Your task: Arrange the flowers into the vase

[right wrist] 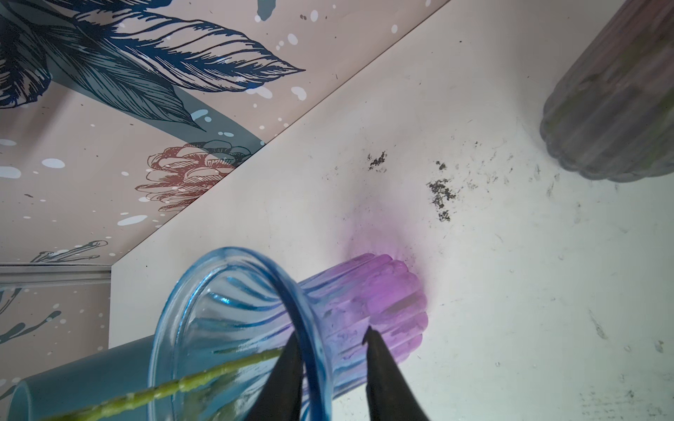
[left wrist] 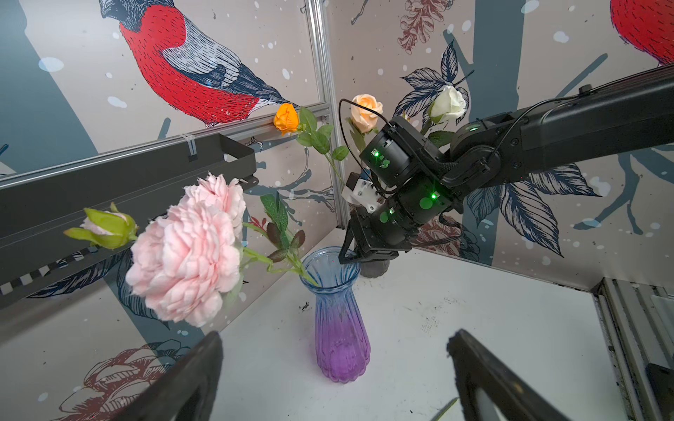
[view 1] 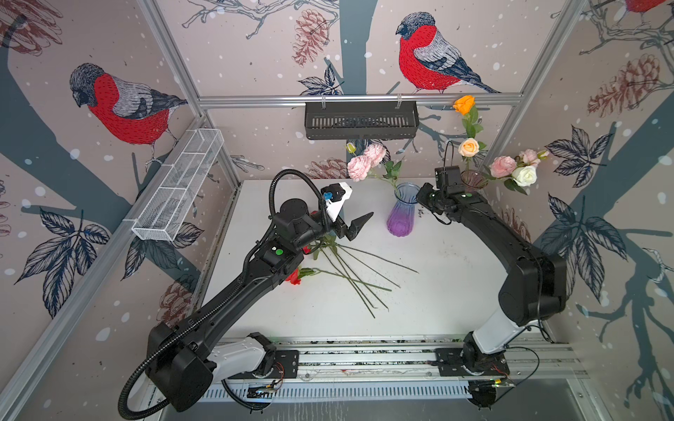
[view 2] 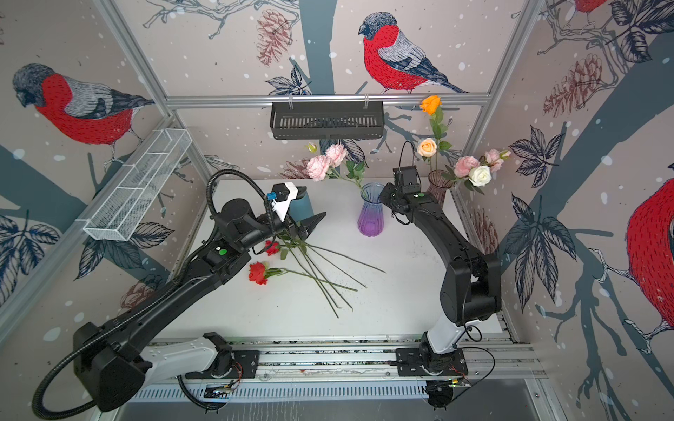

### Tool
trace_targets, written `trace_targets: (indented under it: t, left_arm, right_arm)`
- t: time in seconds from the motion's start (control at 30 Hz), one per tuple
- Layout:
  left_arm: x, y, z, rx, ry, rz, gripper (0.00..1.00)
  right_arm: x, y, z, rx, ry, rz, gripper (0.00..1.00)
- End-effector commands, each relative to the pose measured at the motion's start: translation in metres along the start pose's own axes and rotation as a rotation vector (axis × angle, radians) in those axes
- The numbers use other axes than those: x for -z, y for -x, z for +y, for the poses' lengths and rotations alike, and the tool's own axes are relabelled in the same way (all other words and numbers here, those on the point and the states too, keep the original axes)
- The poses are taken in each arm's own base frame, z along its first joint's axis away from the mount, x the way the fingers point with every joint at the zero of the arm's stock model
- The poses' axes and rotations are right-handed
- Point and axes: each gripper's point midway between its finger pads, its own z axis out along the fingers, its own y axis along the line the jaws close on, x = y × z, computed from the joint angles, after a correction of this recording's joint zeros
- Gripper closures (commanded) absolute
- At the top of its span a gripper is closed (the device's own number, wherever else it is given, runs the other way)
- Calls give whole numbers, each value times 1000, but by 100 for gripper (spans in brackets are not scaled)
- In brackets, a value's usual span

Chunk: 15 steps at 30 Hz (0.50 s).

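Observation:
The blue-to-purple glass vase [view 1: 401, 215] [view 2: 371, 215] [left wrist: 341, 328] stands at the table's back middle and holds a stem of pink carnations [view 1: 364, 162] [left wrist: 189, 248]. My right gripper [right wrist: 332, 333] straddles the vase rim [right wrist: 233, 262]: one finger sits inside against the glass, the other outside with a thin gap showing. Loose flowers lie on the table, a red rose [view 2: 258, 272] and several crossed green stems [view 1: 357, 277]. My left gripper [view 1: 355, 227] [left wrist: 333, 346] hangs open above the stems, facing the vase, with nothing in it.
A brownish vase [view 1: 473, 180] [right wrist: 616, 109] in the back right corner holds orange, peach, pink and white roses. A teal cup [view 2: 302, 207] stands behind the left gripper. A black basket [view 1: 361, 120] hangs on the back rail, a white wire basket [view 1: 178, 186] on the left wall.

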Motion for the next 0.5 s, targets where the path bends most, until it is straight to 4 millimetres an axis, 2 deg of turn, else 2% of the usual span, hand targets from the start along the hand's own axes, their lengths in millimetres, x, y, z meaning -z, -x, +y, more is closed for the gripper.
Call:
trace_targets:
  t: [0.0, 0.1, 0.23, 0.47]
  left_arm:
    - [1, 12, 1, -26, 0, -45, 4]
    - [0, 10, 1, -22, -1, -42, 4]
    - [1, 11, 2, -23, 4, -43, 4]
    - [3, 12, 3, -32, 11, -44, 4]
  right_arm:
    - [8, -4, 1, -10, -2, 3, 81]
    - [15, -10, 5, -23, 22, 18, 89]
    - [24, -19, 10, -42, 56, 42, 95]
    - [47, -37, 21, -72, 103, 79, 98]
